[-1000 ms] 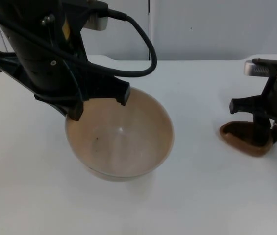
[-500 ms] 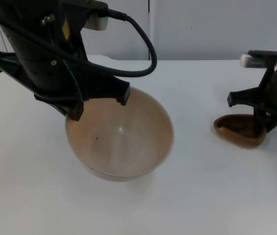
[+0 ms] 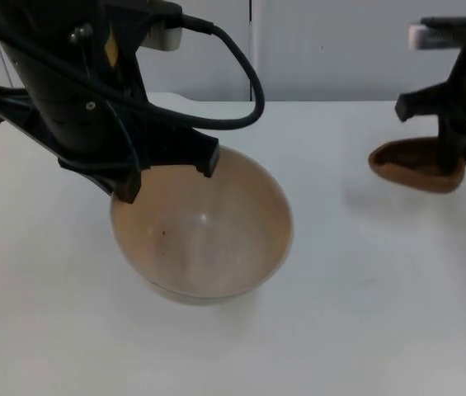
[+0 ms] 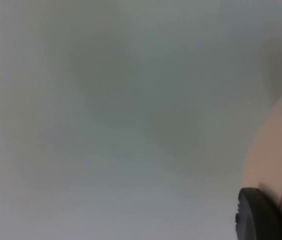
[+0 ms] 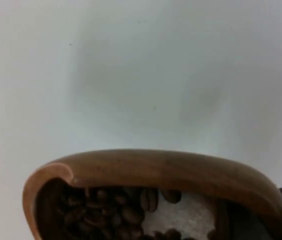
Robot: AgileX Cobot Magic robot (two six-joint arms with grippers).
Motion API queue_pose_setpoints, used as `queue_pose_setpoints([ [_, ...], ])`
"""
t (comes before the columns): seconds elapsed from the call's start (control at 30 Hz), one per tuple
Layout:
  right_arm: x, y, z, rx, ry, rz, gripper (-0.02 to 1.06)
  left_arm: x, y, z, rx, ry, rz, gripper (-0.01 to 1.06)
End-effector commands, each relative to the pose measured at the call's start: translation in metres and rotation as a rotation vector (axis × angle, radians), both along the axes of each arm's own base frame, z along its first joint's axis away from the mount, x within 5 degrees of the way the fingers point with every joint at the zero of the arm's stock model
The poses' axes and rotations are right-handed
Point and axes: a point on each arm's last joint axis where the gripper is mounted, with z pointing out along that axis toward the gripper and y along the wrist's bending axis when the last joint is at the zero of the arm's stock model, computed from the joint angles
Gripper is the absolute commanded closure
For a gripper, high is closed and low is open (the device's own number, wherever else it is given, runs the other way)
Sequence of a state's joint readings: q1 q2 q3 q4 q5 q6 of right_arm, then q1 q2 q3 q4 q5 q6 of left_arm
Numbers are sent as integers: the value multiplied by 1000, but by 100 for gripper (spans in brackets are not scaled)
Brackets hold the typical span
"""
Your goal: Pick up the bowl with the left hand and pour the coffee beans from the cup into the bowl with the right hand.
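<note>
The left pincer [image 3: 162, 177] grips the far rim of the empty bowl [image 3: 202, 235] to hold it as a target, while the right pincer [image 3: 451, 153], clamped on the wooden cup [image 3: 414, 165] of coffee beans [image 5: 116, 212], holds it clear of the table [image 3: 340, 313], well right of the bowl.

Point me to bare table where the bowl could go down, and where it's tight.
Bare table runs along the near edge in front of the bowl, and between bowl and cup. Tight spots: the far left, where the left gripper clamps the bowl rim, and the far right, where the right gripper holds the cup of coffee beans.
</note>
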State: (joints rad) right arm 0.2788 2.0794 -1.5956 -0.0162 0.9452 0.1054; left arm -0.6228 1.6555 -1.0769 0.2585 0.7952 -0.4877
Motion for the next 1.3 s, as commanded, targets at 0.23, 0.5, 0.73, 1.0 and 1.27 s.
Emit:
queue_pose_setpoints([
  [0.23, -27, -5, 81, -13, -2, 140, 105, -1, -2, 4, -22, -12, 5, 105],
  [0.5, -42, -8, 114, 5, -46, 197, 105, -1, -2, 4, -22, -12, 5, 105],
  [0.73, -48, 3, 121, 5, -63, 235, 105, -1, -2, 4, -22, -12, 5, 105],
  [1.0, -65, 45, 121, -33, -74, 342, 105, -1, -2, 4, -21, -13, 4, 105],
  [1.27, -89, 91, 119, -68, -88, 460, 105, -1, -2, 4, -21, -13, 4, 105],
])
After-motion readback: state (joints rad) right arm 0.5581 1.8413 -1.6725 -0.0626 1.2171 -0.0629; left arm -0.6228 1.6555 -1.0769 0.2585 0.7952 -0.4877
